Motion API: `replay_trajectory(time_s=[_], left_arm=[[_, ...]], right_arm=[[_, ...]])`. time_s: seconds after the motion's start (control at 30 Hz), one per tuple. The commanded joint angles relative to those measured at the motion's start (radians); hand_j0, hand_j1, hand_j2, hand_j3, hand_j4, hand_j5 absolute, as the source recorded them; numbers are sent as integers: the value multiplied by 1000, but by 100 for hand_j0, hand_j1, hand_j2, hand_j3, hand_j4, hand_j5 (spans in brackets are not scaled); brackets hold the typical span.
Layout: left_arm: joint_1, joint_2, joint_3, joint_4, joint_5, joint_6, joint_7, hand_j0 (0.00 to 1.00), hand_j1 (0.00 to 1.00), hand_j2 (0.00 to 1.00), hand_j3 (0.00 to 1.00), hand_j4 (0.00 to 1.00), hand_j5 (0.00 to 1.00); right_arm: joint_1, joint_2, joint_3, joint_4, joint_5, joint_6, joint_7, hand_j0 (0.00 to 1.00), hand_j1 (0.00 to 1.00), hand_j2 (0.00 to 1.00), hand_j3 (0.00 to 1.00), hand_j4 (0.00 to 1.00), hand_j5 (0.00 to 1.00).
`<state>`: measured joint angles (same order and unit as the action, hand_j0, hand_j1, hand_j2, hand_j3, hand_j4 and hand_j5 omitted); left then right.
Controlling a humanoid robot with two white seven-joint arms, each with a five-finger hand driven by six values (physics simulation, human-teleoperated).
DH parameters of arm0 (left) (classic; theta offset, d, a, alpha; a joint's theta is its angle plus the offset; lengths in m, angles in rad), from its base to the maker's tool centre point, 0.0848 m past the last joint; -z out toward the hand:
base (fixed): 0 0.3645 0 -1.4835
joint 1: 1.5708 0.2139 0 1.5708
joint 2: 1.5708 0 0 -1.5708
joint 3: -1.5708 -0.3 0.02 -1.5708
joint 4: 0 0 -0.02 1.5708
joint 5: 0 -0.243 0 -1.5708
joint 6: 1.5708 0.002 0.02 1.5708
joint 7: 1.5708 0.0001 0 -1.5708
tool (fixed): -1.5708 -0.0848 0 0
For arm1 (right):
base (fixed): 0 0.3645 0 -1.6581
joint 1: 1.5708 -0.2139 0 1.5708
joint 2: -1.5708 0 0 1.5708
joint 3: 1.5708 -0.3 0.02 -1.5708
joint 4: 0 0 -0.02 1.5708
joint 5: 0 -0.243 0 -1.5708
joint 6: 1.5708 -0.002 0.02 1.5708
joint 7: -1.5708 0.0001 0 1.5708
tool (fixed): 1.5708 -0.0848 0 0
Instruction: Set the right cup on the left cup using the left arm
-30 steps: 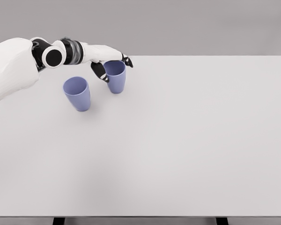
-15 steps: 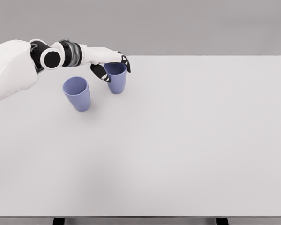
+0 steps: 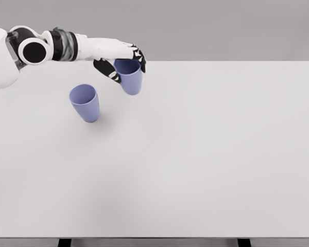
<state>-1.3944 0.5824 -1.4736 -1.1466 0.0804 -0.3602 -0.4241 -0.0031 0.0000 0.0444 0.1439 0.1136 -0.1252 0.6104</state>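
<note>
Two blue cups are in the head view. The left cup [image 3: 85,103] stands upright on the white table [image 3: 195,154]. The right cup [image 3: 130,77] hangs slightly tilted above the table near its far edge, held at its rim by my left hand [image 3: 124,63]. The thumb presses one side of the rim and the fingers [image 3: 138,55] curl over the other. The held cup is up and to the right of the left cup, apart from it. The right arm does not show.
The table's far edge runs just behind the held cup, with a grey wall beyond. The left forearm [image 3: 46,47] spans the upper left corner above the table.
My left hand closed on the right cup and lifted it off the table, carrying it up and slightly right. The left cup has not moved.
</note>
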Motion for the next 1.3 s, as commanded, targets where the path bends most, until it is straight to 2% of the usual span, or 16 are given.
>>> replay_trajectory(time_s=[0.0,0.3,0.57,0.73,1.1,1.17,1.27], left_arm=[[0,46,-2,-54,27,1,-1,61,61,61,61,61,61],[-61,188,-5,-208,70,1,-2,61,61,61,61,61,61],[-100,249,-10,-254,90,1,-7,61,61,61,61,61,61],[-137,294,-56,-297,91,0,-8,61,61,61,61,61,61],[-183,344,-102,-298,107,-8,-42,62,62,62,62,62,62],[-201,349,-139,-291,117,-8,-42,62,62,62,62,62,62],[-201,356,-154,-280,117,-8,-44,63,63,63,63,63,63]], right_arm=[[0,0,0,0,1,-1,0,100,100,100,100,100,100],[0,0,0,0,1,-1,0,100,100,100,100,100,100],[0,0,0,0,1,-1,0,100,100,100,100,100,100],[0,0,0,0,1,-1,0,100,100,100,100,100,100],[0,0,0,0,1,-1,0,100,100,100,100,100,100],[0,0,0,0,1,-1,0,100,100,100,100,100,100],[0,0,0,0,1,-1,0,100,100,100,100,100,100]])
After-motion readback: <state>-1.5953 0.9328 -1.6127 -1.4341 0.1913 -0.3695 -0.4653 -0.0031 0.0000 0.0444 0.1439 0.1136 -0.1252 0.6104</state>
